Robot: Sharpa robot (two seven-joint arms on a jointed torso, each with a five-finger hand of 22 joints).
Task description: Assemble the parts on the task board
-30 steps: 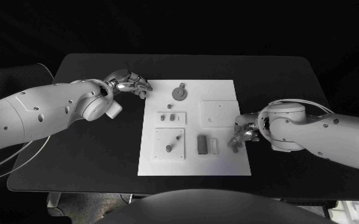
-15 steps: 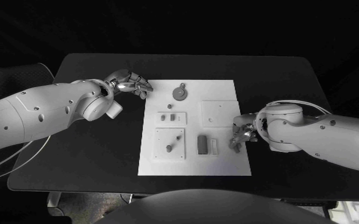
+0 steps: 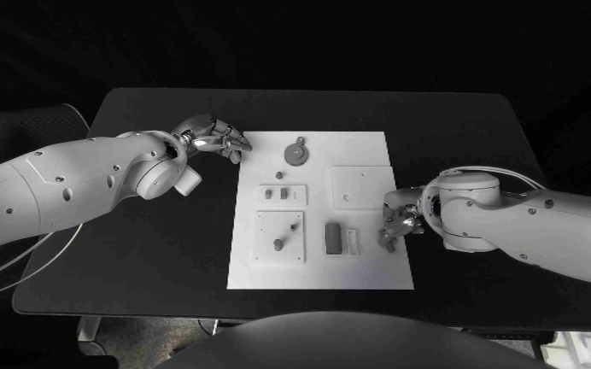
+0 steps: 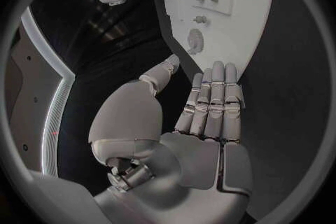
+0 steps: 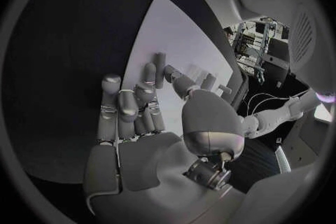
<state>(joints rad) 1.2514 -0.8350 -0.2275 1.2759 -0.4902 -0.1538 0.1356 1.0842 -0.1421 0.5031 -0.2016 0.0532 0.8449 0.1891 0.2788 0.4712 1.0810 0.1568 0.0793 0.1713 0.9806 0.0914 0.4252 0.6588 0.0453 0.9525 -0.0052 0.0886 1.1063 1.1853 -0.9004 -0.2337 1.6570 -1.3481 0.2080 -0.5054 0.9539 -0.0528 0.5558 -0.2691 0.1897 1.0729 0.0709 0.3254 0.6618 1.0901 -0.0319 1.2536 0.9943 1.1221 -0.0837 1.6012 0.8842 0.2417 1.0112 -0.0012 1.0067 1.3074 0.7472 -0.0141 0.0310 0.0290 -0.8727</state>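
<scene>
The white task board (image 3: 370, 275) lies mid-table. On it are a round toothed part (image 3: 295, 154), two small parts (image 3: 282, 191), a peg-like part (image 3: 286, 237) on a raised square, and a dark block (image 3: 332, 237). My left hand (image 3: 212, 138) hovers off the board's far left corner; the left wrist view shows its fingers (image 4: 213, 101) straight, side by side and holding nothing, with the toothed part (image 4: 196, 40) beyond them. My right hand (image 3: 398, 219) is at the board's right edge beside the dark block. Its fingers (image 5: 140, 101) are loosely bent over the board (image 5: 168, 33) and hold a small dark cylinder.
A flat white square plate (image 3: 361, 188) sits on the board just beyond my right hand. Black table (image 3: 160, 241) surrounds the board on all sides, with its front edge close to the board's near side.
My right arm has sunk slightly toward the board. The left hand and the parts have not moved.
</scene>
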